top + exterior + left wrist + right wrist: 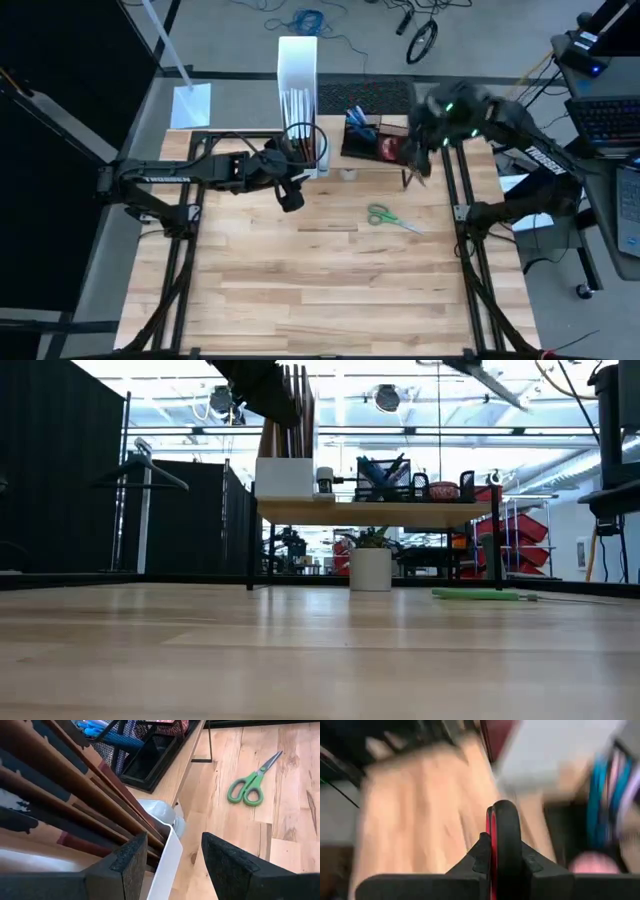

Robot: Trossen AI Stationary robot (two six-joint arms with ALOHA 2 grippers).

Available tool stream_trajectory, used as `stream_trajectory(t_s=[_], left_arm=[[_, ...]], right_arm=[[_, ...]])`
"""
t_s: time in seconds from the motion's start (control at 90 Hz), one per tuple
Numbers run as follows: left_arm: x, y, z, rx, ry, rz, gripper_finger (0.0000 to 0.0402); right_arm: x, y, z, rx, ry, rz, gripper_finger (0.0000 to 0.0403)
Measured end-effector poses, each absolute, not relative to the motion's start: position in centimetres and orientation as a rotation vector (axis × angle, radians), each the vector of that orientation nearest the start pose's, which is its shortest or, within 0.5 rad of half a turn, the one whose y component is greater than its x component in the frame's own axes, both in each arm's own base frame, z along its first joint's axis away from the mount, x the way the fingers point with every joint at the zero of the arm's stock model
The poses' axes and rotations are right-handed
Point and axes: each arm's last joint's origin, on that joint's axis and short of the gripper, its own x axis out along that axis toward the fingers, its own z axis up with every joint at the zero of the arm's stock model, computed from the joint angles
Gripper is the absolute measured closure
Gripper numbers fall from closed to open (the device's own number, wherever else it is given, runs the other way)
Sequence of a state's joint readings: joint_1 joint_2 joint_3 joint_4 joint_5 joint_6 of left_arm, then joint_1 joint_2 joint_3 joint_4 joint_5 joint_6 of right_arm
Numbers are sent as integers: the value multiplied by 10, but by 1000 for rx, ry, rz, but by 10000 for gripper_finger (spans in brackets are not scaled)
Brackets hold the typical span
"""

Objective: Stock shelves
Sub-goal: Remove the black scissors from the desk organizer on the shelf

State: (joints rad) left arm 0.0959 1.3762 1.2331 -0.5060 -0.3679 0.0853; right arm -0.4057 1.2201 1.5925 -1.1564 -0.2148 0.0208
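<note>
The shelves (333, 150) stand at the table's far middle, a light-wood top (380, 512) on thin black legs. On it stand a white file box (297, 90) with brown folders (75, 795) and a black organizer tray (365, 135). My left gripper (290, 192) hovers open above the box's near end; the box's white wall (167, 862) shows between its fingers. Whether they touch it, I cannot tell. My right gripper (413, 165) is beside the shelf's right end, shut on a black and red tool (502, 845). Green scissors (392, 217) lie flat on the table. My right gripper pinches a rounded black part with a red stripe (501, 827) between its two fingers, seen edge-on. The tool is lifted clear of the table. A thin dark end (411, 179) hangs below the gripper. What the rest of the tool looks like is blurred.
A small white pot (370, 570) stands on the table under the shelf. A red thing (443, 490) sits in the tray on the shelf. The table's near half (320, 290) is bare wood. Black frame rails (470, 270) run along both sides.
</note>
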Motion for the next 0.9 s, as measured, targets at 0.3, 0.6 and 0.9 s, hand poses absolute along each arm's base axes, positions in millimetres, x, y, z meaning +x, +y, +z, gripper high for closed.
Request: stream_trajectory(t_s=[0.3, 0.6, 0.9], left_arm=[[294, 39, 330, 169, 660, 421, 226], [294, 39, 331, 168, 656, 421, 226], [294, 39, 331, 169, 657, 421, 226]], right_arm=[[230, -36, 299, 113, 1011, -350, 385], [245, -18, 218, -11, 1080, -458, 385], [261, -18, 183, -45, 1218, -461, 385]])
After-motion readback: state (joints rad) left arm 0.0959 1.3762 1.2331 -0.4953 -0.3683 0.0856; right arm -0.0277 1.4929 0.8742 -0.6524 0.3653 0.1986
